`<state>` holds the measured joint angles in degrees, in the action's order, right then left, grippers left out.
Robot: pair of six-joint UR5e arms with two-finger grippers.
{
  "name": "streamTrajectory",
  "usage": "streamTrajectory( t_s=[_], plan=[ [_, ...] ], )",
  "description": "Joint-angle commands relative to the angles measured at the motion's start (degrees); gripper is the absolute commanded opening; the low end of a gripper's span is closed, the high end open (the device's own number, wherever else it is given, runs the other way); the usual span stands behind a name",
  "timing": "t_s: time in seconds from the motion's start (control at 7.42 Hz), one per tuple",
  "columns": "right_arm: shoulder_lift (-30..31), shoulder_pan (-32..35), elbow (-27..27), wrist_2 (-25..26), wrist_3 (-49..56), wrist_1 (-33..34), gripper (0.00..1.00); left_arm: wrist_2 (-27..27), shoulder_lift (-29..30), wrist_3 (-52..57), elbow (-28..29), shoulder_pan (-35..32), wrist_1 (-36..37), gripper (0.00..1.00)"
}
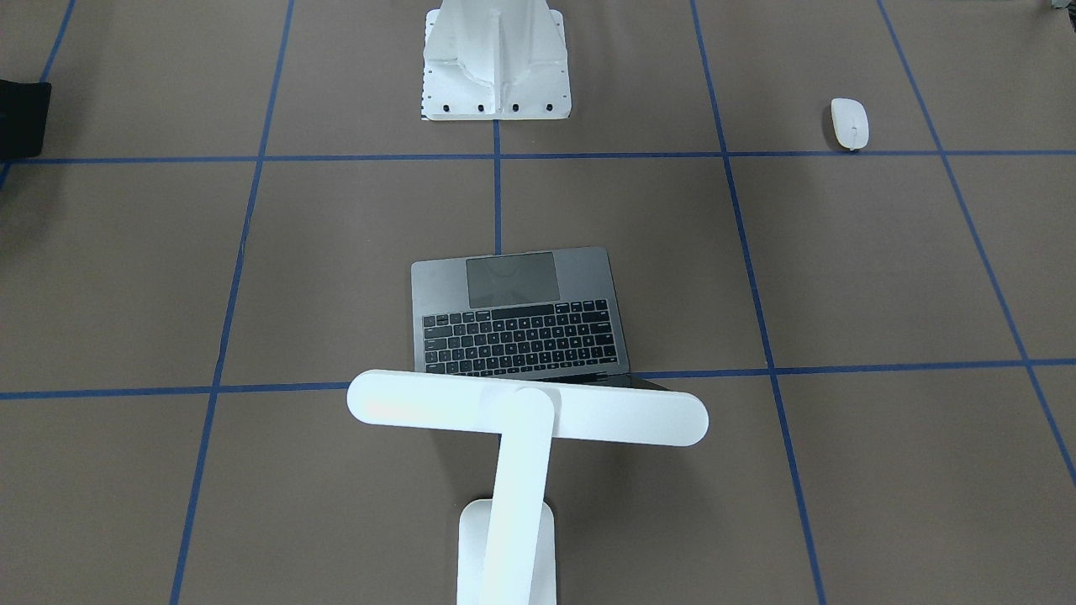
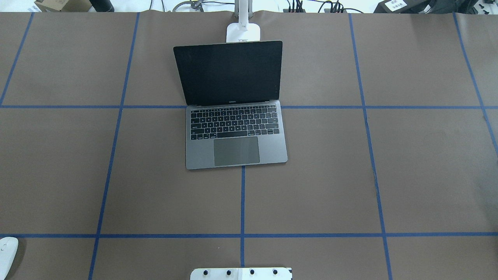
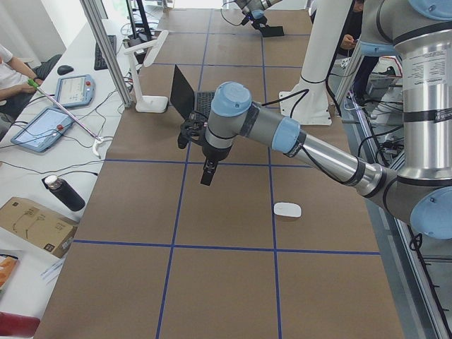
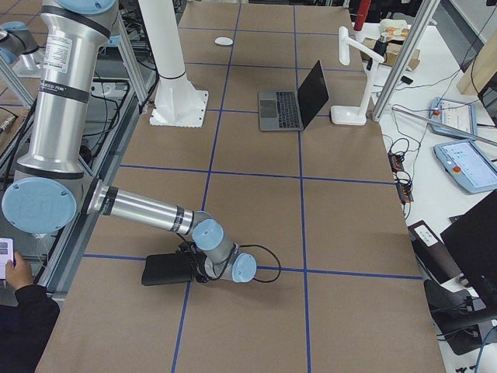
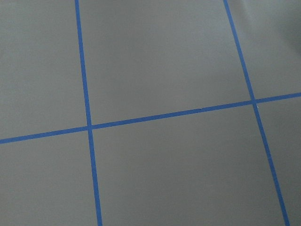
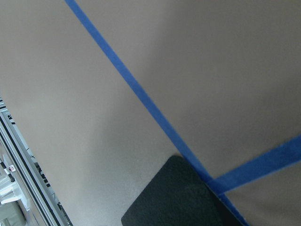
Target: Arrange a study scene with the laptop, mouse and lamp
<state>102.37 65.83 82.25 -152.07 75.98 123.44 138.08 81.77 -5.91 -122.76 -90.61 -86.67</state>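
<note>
Lamp (image 1: pixel 528 412) at operator-side table (image 1: pixel 883 277) edge behind laptop (image 1: pixel 517 315) lid | laptop mid-table, wide surface each side | mouse (image 1: pixel 849 123) robot-side left, well apart | left claw (image 3: pixel 205 172), right claw (image 4: pixel 186 265): grip unreadable

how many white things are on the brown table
3: the lamp at the far edge behind the laptop, the mouse near the robot's edge on its left, the ribbed pedestal mid robot's edge. None looks hidden.

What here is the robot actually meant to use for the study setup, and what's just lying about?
For the job:
laptop
mouse
lamp
black pad

Just lying about:
white pedestal
dark bottle
cardboard box
</note>
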Motion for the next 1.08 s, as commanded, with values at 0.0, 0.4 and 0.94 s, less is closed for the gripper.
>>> streamTrajectory(
  t_s=[0.0,0.4,0.94],
  plan=[
    [0.0,-0.1,0.6,-0.2,0.3,1.1,0.69,0.0,0.0,-0.1,-0.2,0.0,0.0,0.99],
    [0.0,-0.4,2.1,-0.8,0.6,3.0,0.71,0.1,-0.5,-2.3,-1.0,0.1,-0.1,0.99],
    [0.2,-1.5,2.1,-1.3,1.1,3.1,0.71,0.1,-0.5,-2.4,-1.4,0.1,-0.1,0.99]
  ],
)
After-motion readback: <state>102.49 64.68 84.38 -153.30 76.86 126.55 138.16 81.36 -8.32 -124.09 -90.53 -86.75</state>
